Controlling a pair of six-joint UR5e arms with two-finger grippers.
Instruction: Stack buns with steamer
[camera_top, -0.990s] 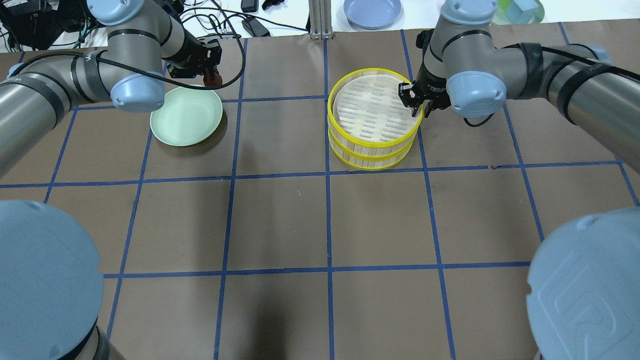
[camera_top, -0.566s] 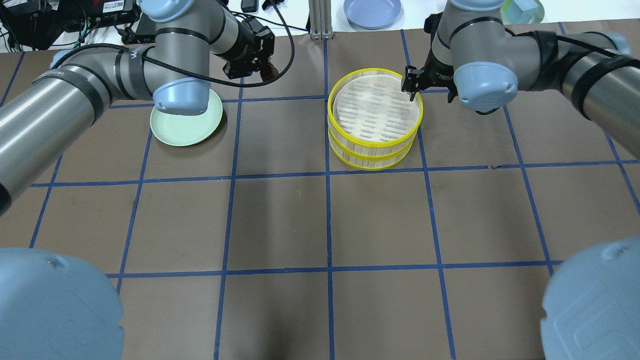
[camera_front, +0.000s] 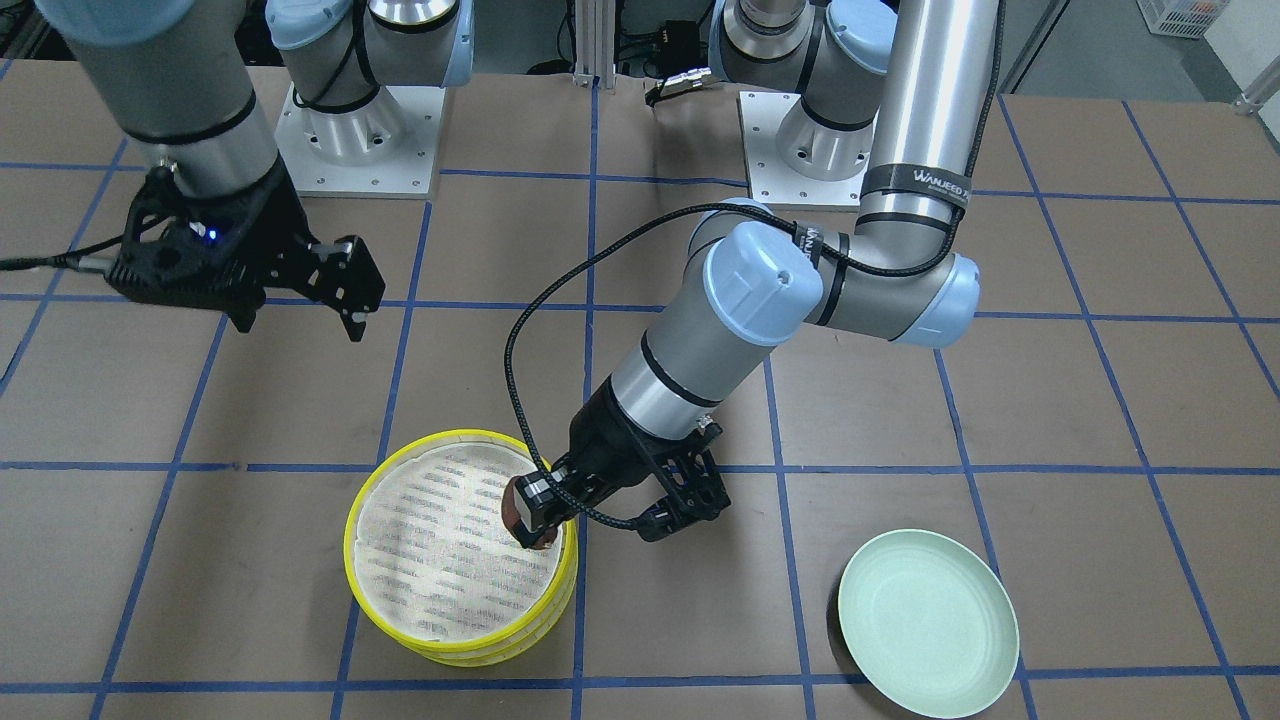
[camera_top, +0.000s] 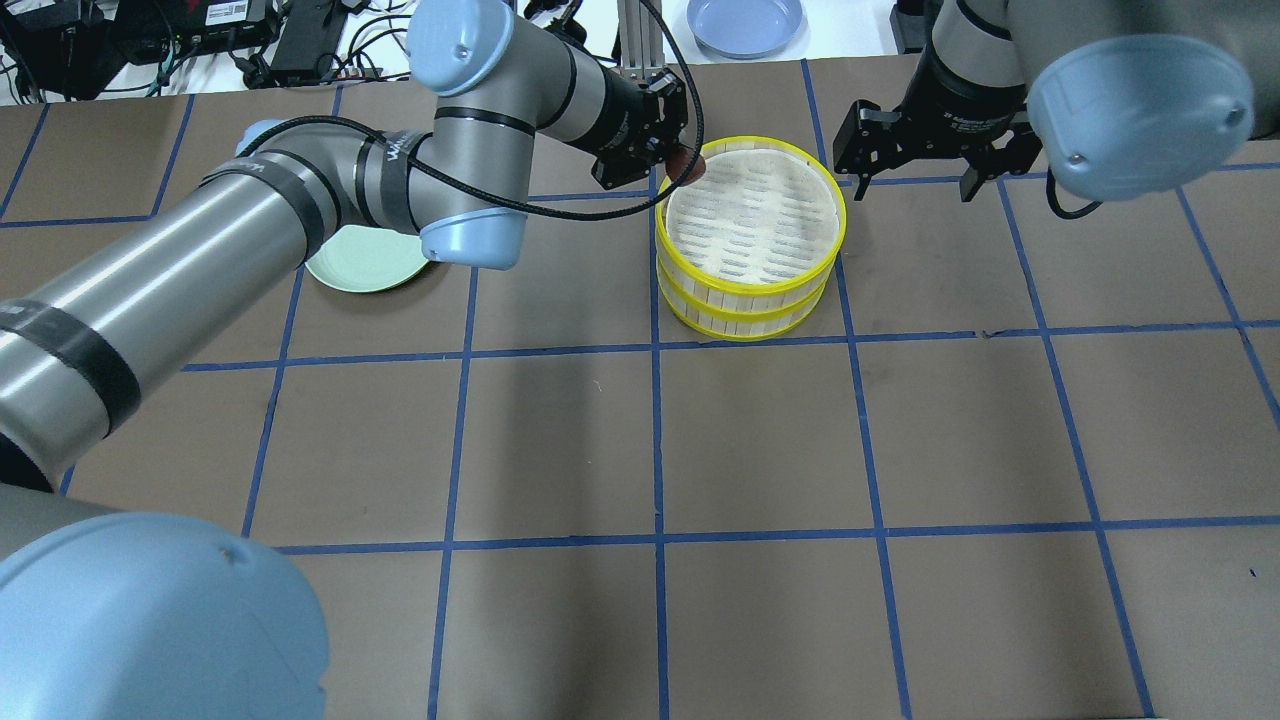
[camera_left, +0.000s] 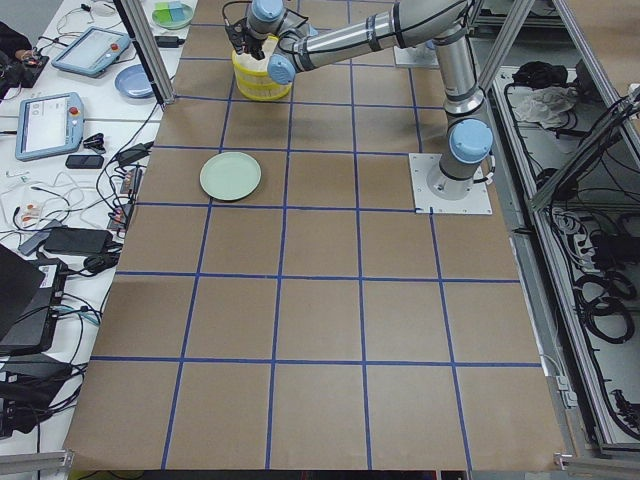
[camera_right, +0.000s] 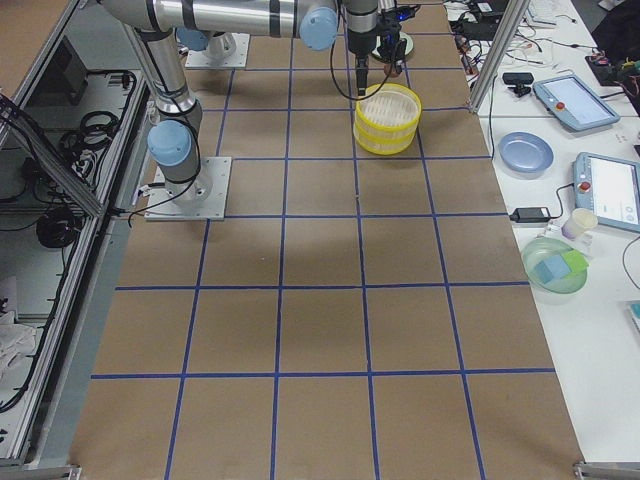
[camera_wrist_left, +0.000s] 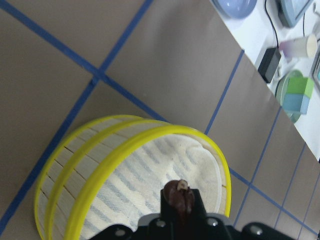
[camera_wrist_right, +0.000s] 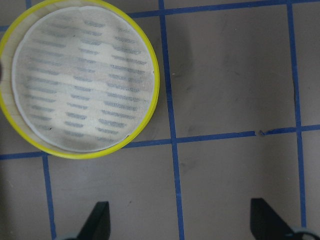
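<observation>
The steamer (camera_top: 745, 305) is two stacked yellow-rimmed tiers; its top tier (camera_front: 352, 540) shows only a white slotted liner. My left gripper (camera_top: 680, 160) is shut on the dark reddish-brown bun (camera_front: 525, 520) and holds it over the top tier's rim, on the side toward the plate. The bun also shows in the left wrist view (camera_wrist_left: 179, 192) between the fingers, above the liner. My right gripper (camera_top: 908, 168) is open and empty, raised above the table beside the steamer; its view shows both fingers (camera_wrist_right: 100, 220) spread wide. The cream-white bun is out of view.
The pale green plate (camera_top: 365, 268) lies bare on the table, partly under my left arm, and shows whole in the front view (camera_front: 928, 620). A blue plate (camera_top: 745, 22), cables and devices lie on the white bench beyond the table's far edge.
My left arm has carried the brown bun from over the green plate rightward to the steamer's rim. My right gripper has left the steamer's right rim and moved up and away.
</observation>
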